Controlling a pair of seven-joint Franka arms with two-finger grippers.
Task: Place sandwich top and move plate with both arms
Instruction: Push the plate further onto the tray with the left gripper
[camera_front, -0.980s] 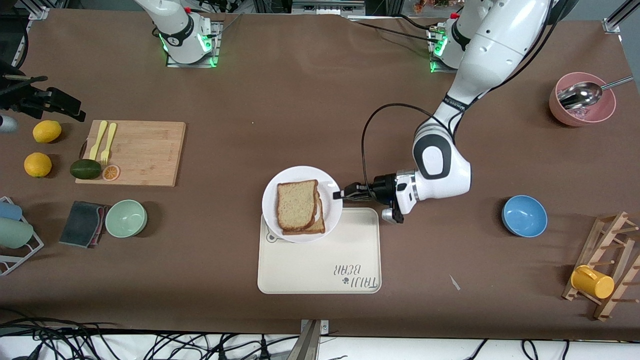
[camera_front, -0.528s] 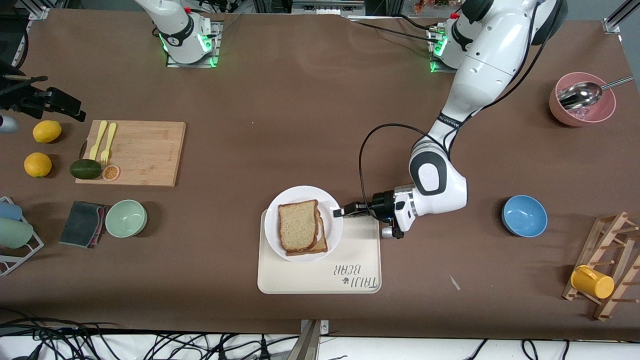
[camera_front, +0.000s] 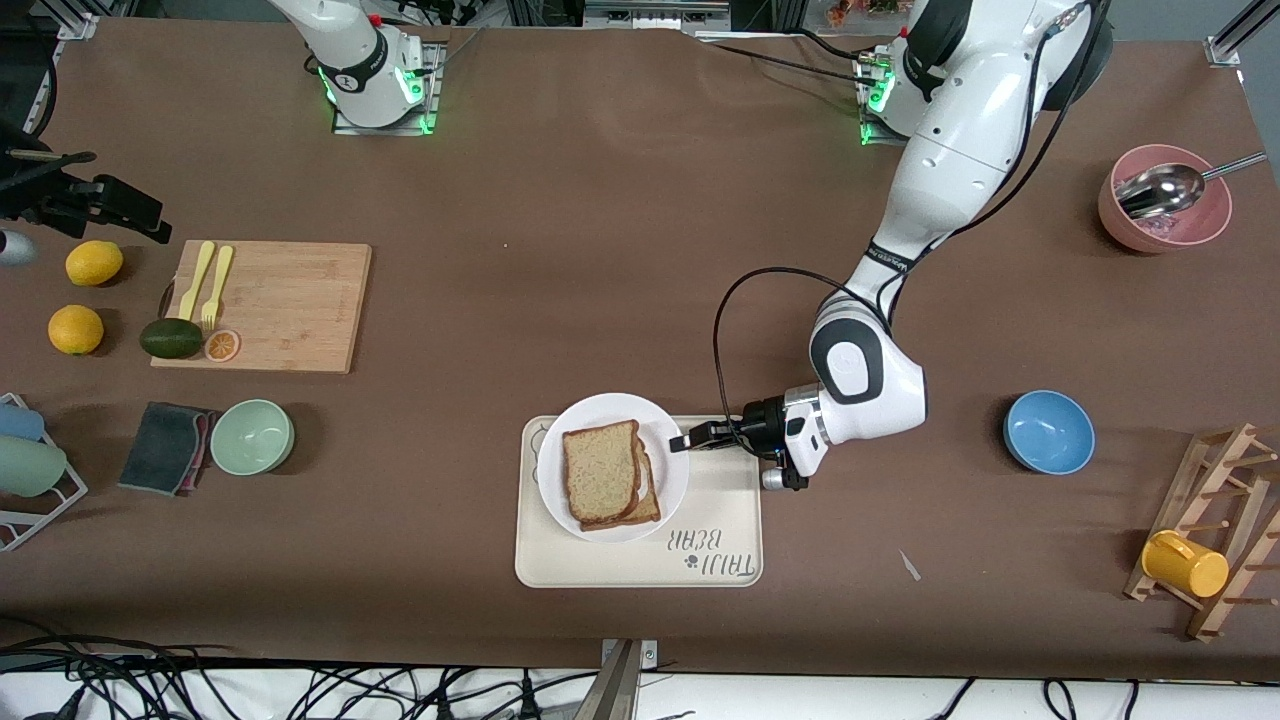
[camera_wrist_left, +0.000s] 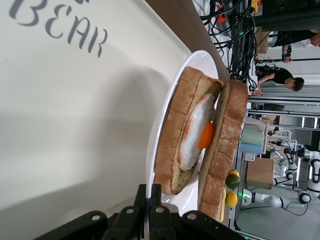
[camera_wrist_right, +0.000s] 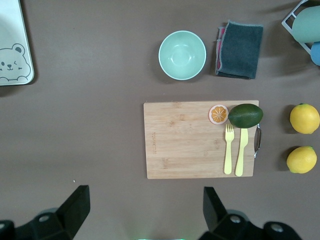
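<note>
The white plate (camera_front: 665, 445) is over the cream bear tray (camera_front: 700, 520), at the tray's edge farther from the front camera; I cannot tell whether it rests on it. The sandwich top (camera_front: 602, 470), a brown speckled slice, lies on the lower slice on the plate. In the left wrist view the sandwich top (camera_wrist_left: 225, 145) leans on a fried egg (camera_wrist_left: 197, 135) over the lower slice (camera_wrist_left: 175, 135). My left gripper (camera_front: 683, 441) is shut on the plate's rim (camera_wrist_left: 200, 60) at the left arm's side; its own view shows it (camera_wrist_left: 149, 189). My right gripper (camera_wrist_right: 145, 202) waits open, high over the table.
A wooden cutting board (camera_front: 270, 305) with fork, knife, avocado and orange slice, a mint bowl (camera_front: 252, 436), a grey cloth and two lemons lie toward the right arm's end. A blue bowl (camera_front: 1048, 431), a pink bowl (camera_front: 1165, 212) and a cup rack (camera_front: 1210, 545) lie toward the left arm's end.
My left gripper has carried the plate with the sandwich toward the front camera, from the tray's edge to over the tray. The right arm has not moved.
</note>
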